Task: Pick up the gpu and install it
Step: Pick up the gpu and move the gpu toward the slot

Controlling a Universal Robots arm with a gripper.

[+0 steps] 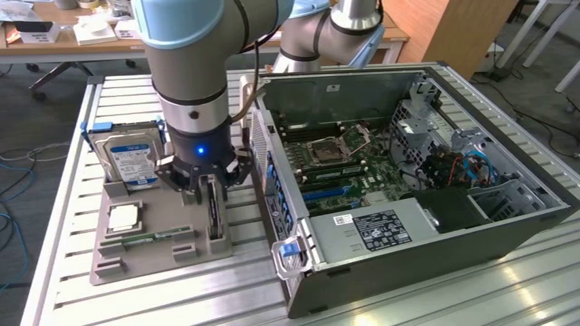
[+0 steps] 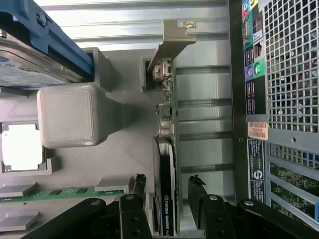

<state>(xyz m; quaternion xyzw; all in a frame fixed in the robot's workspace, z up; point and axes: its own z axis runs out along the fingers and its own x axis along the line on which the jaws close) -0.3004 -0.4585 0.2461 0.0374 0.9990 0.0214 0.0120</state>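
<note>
Gripper (image 2: 168, 185) low over the gray holder (image 1: 154, 238), jaws apart on both sides of the upright gpu (image 2: 165, 154), seemingly not touching it

glossy black gpu (image 2: 163, 181), matt grey plastic holder (image 2: 70, 114).

One gpu (image 2: 164, 186), one hard drive (image 1: 132, 159), one processor (image 1: 124, 219), one memory stick (image 1: 149, 238) — one computer case (image 1: 435, 272).

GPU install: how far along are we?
Done: end effector is open, astride the gpu. In hand: nothing gripped yet; the card stands on edge in the gray holder. Left: the grasp, the lift and seating it in the open computer case.
</note>
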